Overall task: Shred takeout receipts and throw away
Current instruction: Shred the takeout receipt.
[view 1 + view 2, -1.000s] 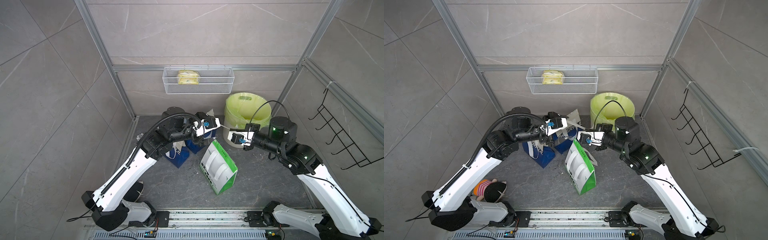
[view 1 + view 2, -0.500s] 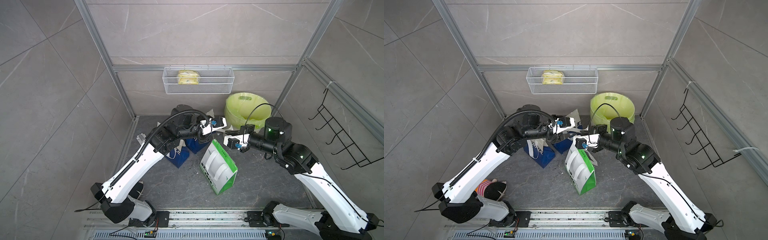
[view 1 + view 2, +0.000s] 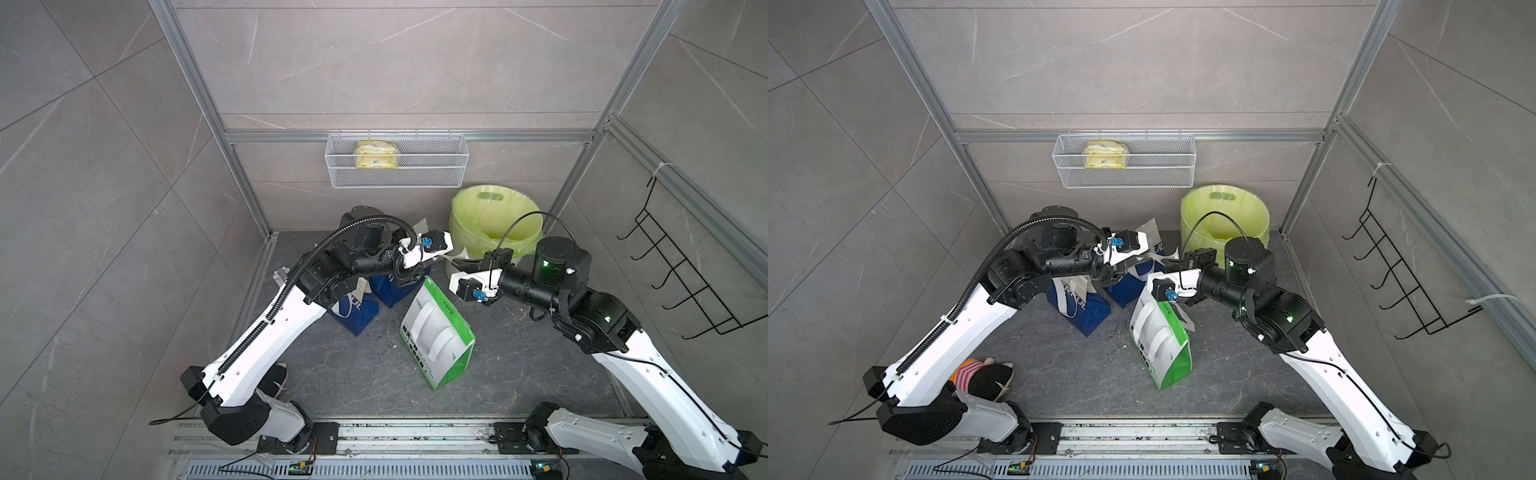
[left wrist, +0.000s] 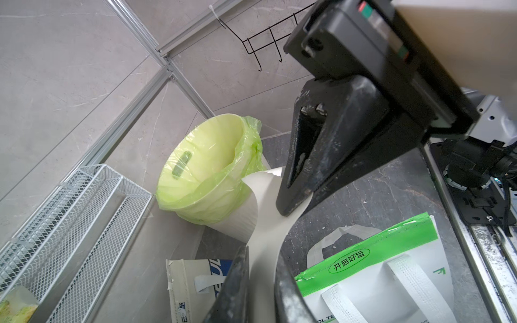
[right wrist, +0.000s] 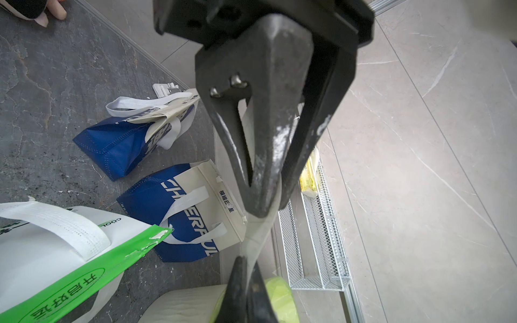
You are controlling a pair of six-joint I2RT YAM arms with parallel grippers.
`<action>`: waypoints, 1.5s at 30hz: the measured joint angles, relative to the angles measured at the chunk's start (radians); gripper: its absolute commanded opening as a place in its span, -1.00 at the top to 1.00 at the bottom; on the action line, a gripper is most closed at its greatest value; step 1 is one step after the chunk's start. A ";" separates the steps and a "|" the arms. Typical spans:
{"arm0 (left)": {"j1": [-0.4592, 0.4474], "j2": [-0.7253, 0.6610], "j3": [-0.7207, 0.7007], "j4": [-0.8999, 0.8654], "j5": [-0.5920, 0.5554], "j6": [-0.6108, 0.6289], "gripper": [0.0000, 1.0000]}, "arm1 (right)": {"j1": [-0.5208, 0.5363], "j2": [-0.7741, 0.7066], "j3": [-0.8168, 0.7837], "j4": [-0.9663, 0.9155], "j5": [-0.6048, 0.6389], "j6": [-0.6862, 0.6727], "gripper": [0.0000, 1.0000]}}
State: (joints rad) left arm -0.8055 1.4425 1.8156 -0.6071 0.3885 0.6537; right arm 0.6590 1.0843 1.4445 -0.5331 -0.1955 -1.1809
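The left gripper (image 5: pixel 262 208) was found part open around one end of a white takeout receipt (image 4: pixel 265 223). Its two black fingers stood apart with the paper between them. The right gripper (image 4: pixel 293 207) was clamped tight on the other end of the same slip. The receipt hung in the air between the two grippers, curled and twisted along its short free span.

In both top views the grippers faced each other tip to tip. They were just beside the near wall of the bin (image 3: pixel 461 232) and above the upper edge of the green-and-white bag (image 3: pixel 436 332), which rested on the floor (image 3: pixel 519 374). The bin stood upright in the back corner, with a green liner (image 4: pixel 249 134) folded over its rim. Two blue-and-white bags (image 5: pixel 179 212) lay on the floor under the left arm, near the green-and-white one.

On the back wall a wire basket (image 3: pixel 432 168) held a yellow packet (image 3: pixel 376 154). A black hook rack (image 3: pixel 681 286) hung on the side wall.
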 measured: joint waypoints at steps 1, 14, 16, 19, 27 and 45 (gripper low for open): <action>0.000 0.000 0.000 -0.001 0.007 -0.003 0.63 | 0.000 0.000 0.000 0.000 0.002 -0.002 1.00; -0.005 -0.006 0.000 -0.021 0.039 -0.023 0.49 | 0.002 0.000 0.000 0.014 0.024 -0.001 1.00; -0.005 -0.005 0.000 -0.021 0.041 -0.025 0.54 | 0.002 0.000 0.000 0.014 0.024 -0.001 1.00; -0.005 -0.005 0.000 -0.021 0.040 -0.026 0.57 | 0.003 0.000 -0.001 0.015 0.024 -0.001 1.00; -0.005 -0.002 0.000 -0.010 0.032 -0.030 0.98 | 0.010 -0.018 -0.026 0.039 0.023 -0.002 1.00; 0.261 0.063 -0.025 0.298 0.401 -0.482 1.00 | 0.035 -0.207 -0.278 0.233 -0.011 -0.103 1.00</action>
State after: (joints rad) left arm -0.5442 1.5055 1.7908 -0.3096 0.7898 0.1715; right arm 0.6941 0.8772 1.1667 -0.2996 -0.2066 -1.2835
